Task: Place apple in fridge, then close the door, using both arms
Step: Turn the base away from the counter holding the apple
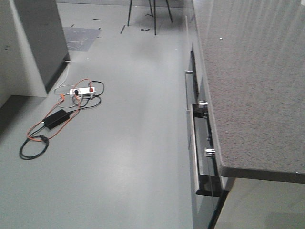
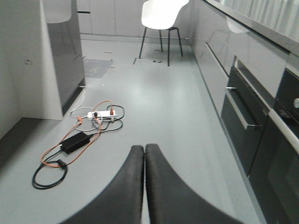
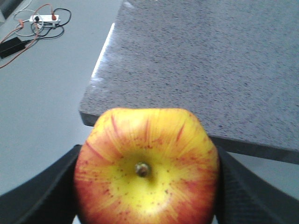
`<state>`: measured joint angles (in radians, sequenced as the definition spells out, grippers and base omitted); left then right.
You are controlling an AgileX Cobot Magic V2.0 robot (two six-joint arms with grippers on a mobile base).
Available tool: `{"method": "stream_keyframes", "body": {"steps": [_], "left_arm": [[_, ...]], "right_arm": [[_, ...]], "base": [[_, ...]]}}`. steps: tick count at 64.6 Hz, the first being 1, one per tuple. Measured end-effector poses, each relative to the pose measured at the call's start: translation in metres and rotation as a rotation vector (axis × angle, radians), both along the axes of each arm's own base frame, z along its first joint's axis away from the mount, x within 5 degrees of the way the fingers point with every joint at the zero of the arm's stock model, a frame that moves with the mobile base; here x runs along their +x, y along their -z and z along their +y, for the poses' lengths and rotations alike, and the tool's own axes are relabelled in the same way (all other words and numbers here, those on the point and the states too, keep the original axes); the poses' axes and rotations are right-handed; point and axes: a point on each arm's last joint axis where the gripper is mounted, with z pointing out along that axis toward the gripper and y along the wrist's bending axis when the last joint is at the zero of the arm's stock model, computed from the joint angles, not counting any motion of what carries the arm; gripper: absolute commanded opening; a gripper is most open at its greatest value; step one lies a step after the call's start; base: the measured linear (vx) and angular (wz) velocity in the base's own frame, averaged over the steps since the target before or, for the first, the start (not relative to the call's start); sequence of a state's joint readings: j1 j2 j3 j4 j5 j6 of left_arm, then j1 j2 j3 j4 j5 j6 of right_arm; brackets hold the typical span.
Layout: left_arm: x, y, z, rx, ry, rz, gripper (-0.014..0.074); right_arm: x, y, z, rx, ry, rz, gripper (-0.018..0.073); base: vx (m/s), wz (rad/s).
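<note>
Apple (image 3: pixel 147 168) sits in the right hand (image 3: pixel 147 184), whose two black fingers (image 3: pixel 44 198) press on the fruit's left and right flanks. The stem and the yellow patch face the wrist camera, with red streaks running out to the rim. Beyond this hand, past the fruit, lies the speckled grey bench (image 3: pixel 210 60). Its front edge runs just behind the top of the apple, and its corner is ahead and to the hand's left. Whether the apple hangs over the slab or short of its edge cannot be told. Farther ahead and left of this hand is grey floor (image 3: pixel 42 93) with cables, a black adapter and a white power strip on it.

The left hand (image 2: pixel 144 150) is closed on nothing, its dark fingers (image 2: pixel 124 196) lying flat against each other along their inner edges. It hangs above the floor. Ahead and to its left is a tangle of orange and black cables (image 2: pixel 49 163) with a black adapter (image 2: pixel 74 141) and, farther on, a white power strip (image 2: pixel 100 114). Left of those stands a tall grey unit (image 2: pixel 63 51) with a glossy front. Far ahead is a white chair (image 2: pixel 161 14) on thin black legs. Along the right of this hand runs a row of dark oven fronts (image 2: pixel 243 116) with bar handles, set below the bench top.
</note>
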<state>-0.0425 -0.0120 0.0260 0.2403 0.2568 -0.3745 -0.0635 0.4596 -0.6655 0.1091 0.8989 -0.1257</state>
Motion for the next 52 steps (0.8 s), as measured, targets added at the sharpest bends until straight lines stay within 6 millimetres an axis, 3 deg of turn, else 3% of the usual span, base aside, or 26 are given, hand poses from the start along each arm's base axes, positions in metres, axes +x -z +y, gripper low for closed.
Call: {"method": "stream_keyframes", "body": {"steps": [52], "left_arm": [[0.0,0.0,0.0,0.0,0.0,0.0,-0.0005]], "right_arm": [[0.0,0.0001,0.0,0.001,0.001,0.001,0.0188]], "base": [[-0.02,0.39]]}}
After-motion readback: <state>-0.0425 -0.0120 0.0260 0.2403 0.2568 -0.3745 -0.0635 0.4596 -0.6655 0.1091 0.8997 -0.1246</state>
